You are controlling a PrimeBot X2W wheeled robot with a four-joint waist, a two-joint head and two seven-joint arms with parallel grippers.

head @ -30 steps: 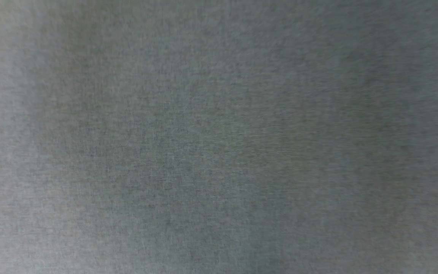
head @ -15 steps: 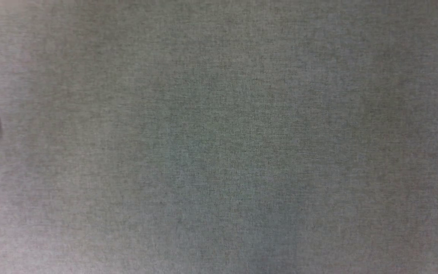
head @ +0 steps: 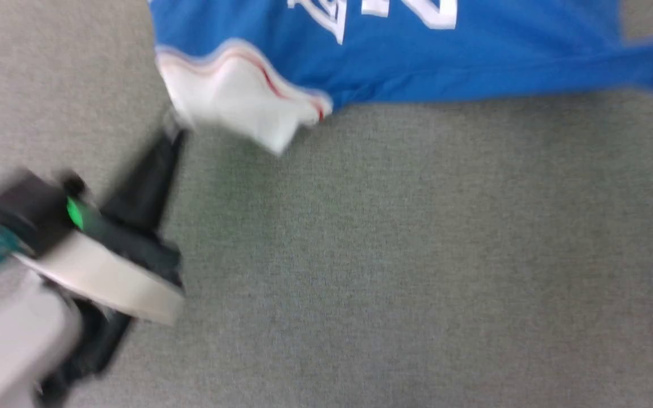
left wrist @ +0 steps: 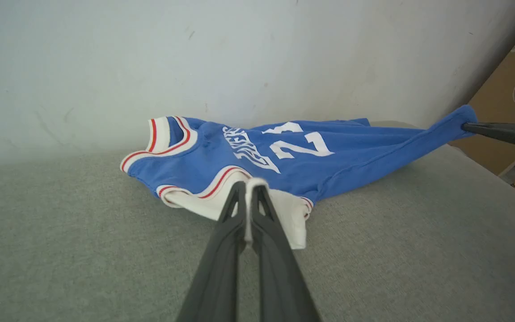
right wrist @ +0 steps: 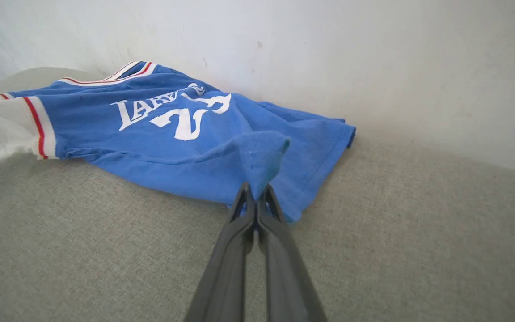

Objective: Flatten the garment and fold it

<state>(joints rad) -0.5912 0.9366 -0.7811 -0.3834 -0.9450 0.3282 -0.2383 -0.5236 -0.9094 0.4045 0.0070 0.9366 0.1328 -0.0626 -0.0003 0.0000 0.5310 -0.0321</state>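
Observation:
The garment [head: 417,51] is a royal-blue jersey with white lettering, a white number and white sleeves with red-striped trim; it lies rumpled on the grey surface against a wall. My left gripper [left wrist: 249,190] is shut on the edge of a white sleeve [left wrist: 284,214]; in the blurred head view its fingertips [head: 176,133] reach that sleeve from the lower left. My right gripper [right wrist: 256,197] is shut on a blue corner of the garment [right wrist: 172,134], pulled up into a peak. In the left wrist view the right gripper [left wrist: 465,126] stretches that corner out to the right of the garment [left wrist: 311,156].
A grey woven surface [head: 394,272] spreads in front of the garment. Just behind it rises a pale wall [left wrist: 195,58]. A brown board [left wrist: 503,112] stands beyond the surface's right end in the left wrist view.
The head view has shifted: before it held bare grey fabric, now the garment lies along its top and my left arm sits at the lower left. This is camera motion.

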